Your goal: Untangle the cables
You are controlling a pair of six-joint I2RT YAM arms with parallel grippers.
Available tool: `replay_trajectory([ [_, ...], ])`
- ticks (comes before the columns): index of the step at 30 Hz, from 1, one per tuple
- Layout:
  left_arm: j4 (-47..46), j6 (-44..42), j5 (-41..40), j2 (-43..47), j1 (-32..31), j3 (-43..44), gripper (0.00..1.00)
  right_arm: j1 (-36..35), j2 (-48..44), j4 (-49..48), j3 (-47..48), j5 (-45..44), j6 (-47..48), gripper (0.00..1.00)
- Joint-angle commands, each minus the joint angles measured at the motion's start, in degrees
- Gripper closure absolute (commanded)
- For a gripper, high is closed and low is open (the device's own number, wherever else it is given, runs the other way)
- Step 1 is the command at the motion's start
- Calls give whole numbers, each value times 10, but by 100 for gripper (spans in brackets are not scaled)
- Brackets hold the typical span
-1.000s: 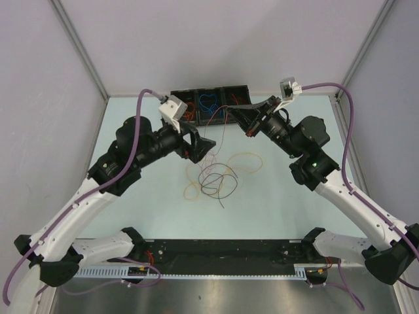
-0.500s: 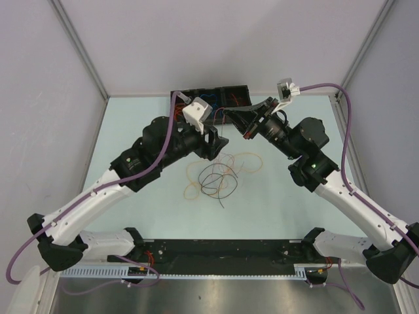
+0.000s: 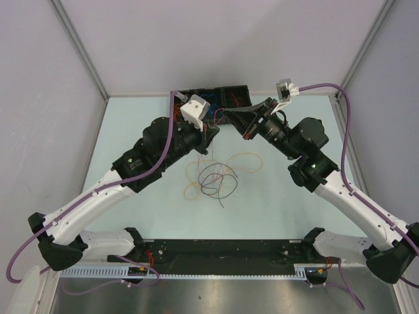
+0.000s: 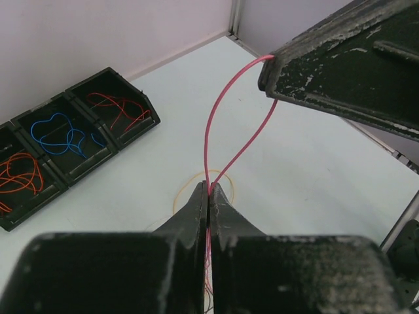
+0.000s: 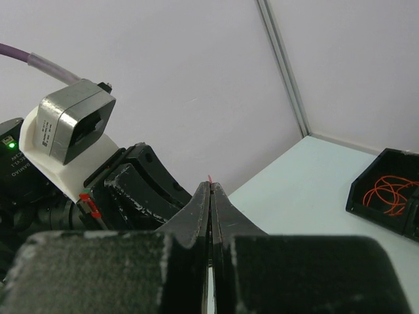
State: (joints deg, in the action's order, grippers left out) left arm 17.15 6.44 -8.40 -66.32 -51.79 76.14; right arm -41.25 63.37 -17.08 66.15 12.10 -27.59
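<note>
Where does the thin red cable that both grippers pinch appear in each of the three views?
Top external: thin red cable, barely visible, between left gripper and right gripper.
Left wrist: cable at centre, two strands rising from the shut fingertips.
Right wrist: only its tip, above the shut fingertips.
Shared landmark: black bin compartment holding red wires.

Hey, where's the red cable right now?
In the left wrist view, the red cable arcs between the left gripper and right gripper, above the table.

The red cable [image 4: 206, 140] shows above the shut jaws, and the tray [image 4: 39, 199] runs off-frame.
</note>
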Motion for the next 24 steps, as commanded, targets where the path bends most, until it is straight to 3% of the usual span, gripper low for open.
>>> replay_trajectory([
  [1,-26,-7,-21,10,-5,-1,99,-7,-15,-14,27,7,-11,100],
  [4,-12,-6,-45,1,-5,14,100,-8,-21,-8,27,-5,-11,98],
  [7,2,-12,-71,-10,-5,35,100,-7,-37,23,27,-44,7,72],
  [8,3,-14,-78,-13,-5,42,100,-7,-42,46,27,-57,18,57],
  [11,15,-27,-100,-33,-2,74,100,-4,-62,109,27,-121,32,38],
  [15,27,-31,-108,-62,13,119,100,5,-83,217,26,-270,25,32],
  [18,32,-27,-105,-90,45,167,100,17,-91,300,26,-323,7,32],
  [24,40,-27,-116,-167,106,264,100,27,-81,393,3,-319,-23,32],
])
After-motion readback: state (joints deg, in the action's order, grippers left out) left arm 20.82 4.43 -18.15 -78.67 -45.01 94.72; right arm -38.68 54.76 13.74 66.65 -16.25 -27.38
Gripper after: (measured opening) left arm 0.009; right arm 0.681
